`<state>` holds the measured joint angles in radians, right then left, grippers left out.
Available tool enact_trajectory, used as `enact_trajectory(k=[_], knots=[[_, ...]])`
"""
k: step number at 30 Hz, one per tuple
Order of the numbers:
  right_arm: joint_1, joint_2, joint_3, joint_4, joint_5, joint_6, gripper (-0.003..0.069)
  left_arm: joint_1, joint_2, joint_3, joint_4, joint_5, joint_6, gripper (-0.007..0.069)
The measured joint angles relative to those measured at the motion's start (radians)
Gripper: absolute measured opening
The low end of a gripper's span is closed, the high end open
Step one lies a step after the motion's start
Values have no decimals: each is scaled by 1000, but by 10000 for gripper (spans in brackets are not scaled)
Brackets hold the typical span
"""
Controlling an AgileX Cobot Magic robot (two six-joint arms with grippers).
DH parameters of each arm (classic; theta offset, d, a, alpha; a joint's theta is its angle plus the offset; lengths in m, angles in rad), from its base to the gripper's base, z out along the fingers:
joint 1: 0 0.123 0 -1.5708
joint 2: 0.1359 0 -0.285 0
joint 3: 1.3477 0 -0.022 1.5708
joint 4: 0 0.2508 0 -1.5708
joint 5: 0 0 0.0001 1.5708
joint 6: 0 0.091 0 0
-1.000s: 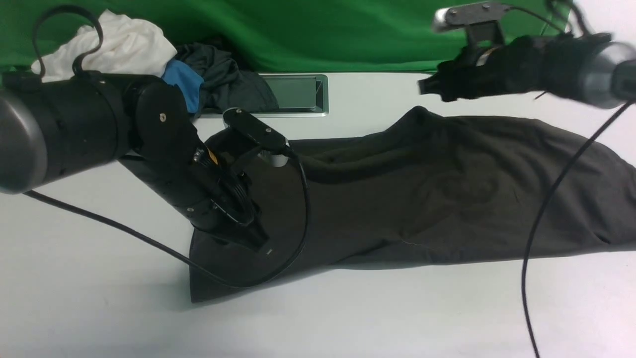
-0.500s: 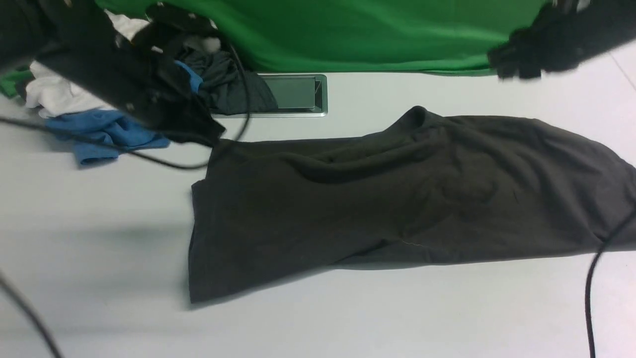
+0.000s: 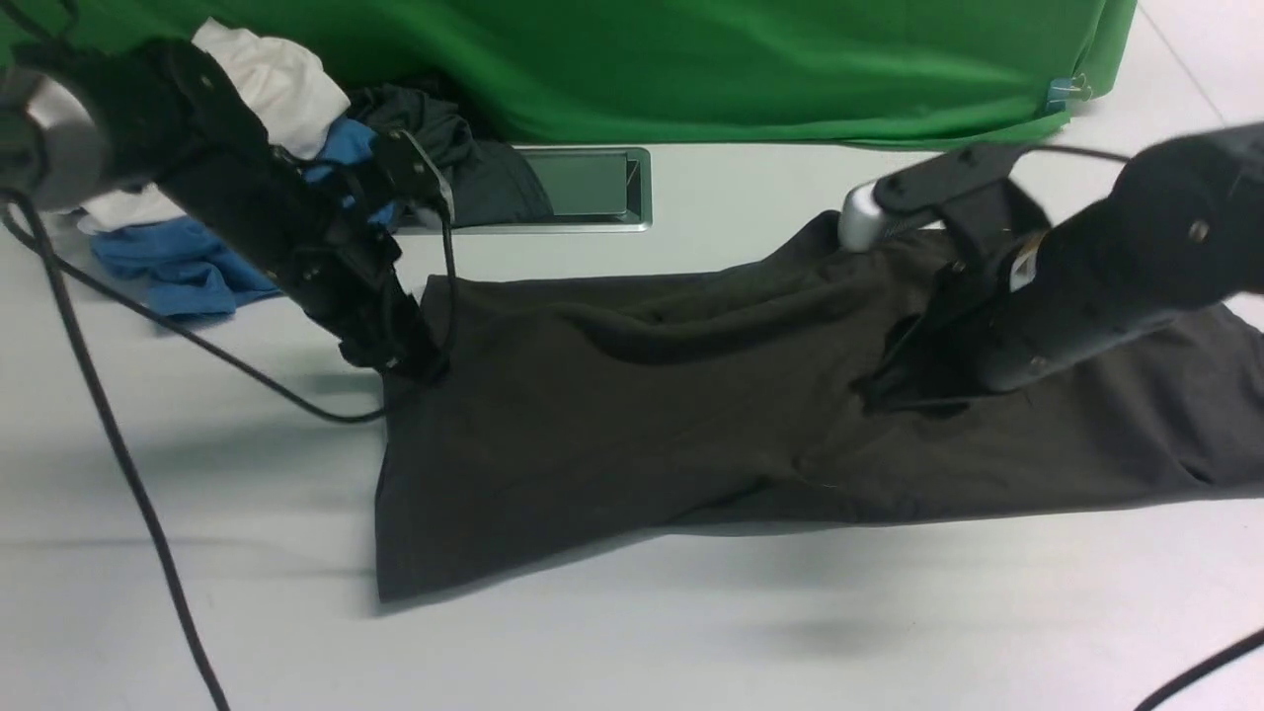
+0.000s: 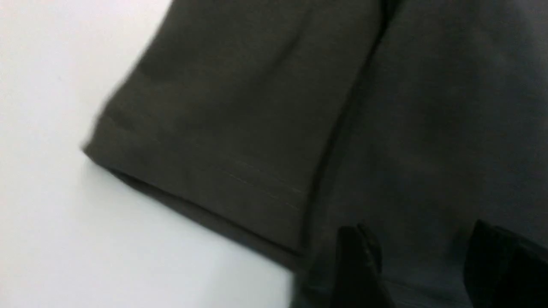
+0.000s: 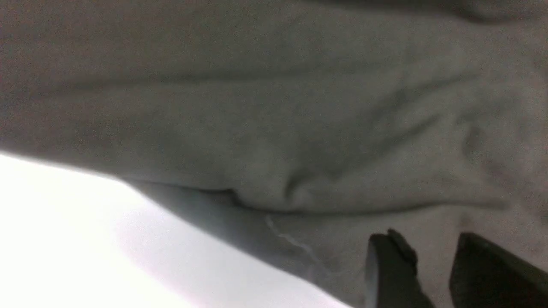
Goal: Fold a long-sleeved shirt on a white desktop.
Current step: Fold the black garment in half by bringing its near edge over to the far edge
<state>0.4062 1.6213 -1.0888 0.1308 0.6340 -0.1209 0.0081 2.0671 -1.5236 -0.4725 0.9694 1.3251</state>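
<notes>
The long-sleeved shirt (image 3: 691, 415) lies flat and folded lengthwise across the white desktop (image 3: 632, 642); its logo is hidden. My left gripper (image 3: 410, 365) is low at the shirt's far left corner. In the left wrist view it (image 4: 424, 244) stands open over dark fabric, next to a stitched hem (image 4: 205, 175). My right gripper (image 3: 879, 395) is raised above the shirt's middle. Seen from the right wrist it (image 5: 432, 252) is open, fingers (image 5: 387, 269) well above the cloth near a crease and the front edge.
A pile of other garments sits at the back left: white (image 3: 267, 79), blue (image 3: 188, 262) and dark grey (image 3: 444, 148). The silver-framed panel (image 3: 583, 188) lies behind the shirt, before the green backdrop (image 3: 741, 59). A black cable (image 3: 128, 464) trails over the left desktop.
Both arms swung up and away, then came back: the left gripper from the shirt's near-left part to its far left corner, the right from the back to above the middle, still raised. The shirt stayed put.
</notes>
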Motion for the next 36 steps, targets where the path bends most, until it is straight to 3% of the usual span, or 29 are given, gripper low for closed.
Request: enact_trajectory(k=[8, 12, 16, 19, 36], knots=[[16, 0, 0, 1, -27, -3, 239, 0, 32, -1, 1, -71, 153, 348], [16, 0, 0, 1, -45, -6, 239, 0, 45, -1, 31, -52, 182, 265], [16, 0, 0, 1, -71, -12, 239, 0, 46, -2, 42, -46, 169, 81], [16, 0, 0, 1, -86, -14, 239, 0, 45, -2, 49, -42, 149, 26], [16, 0, 0, 1, -122, -25, 240, 0, -83, -6, 54, -119, 53, 21]])
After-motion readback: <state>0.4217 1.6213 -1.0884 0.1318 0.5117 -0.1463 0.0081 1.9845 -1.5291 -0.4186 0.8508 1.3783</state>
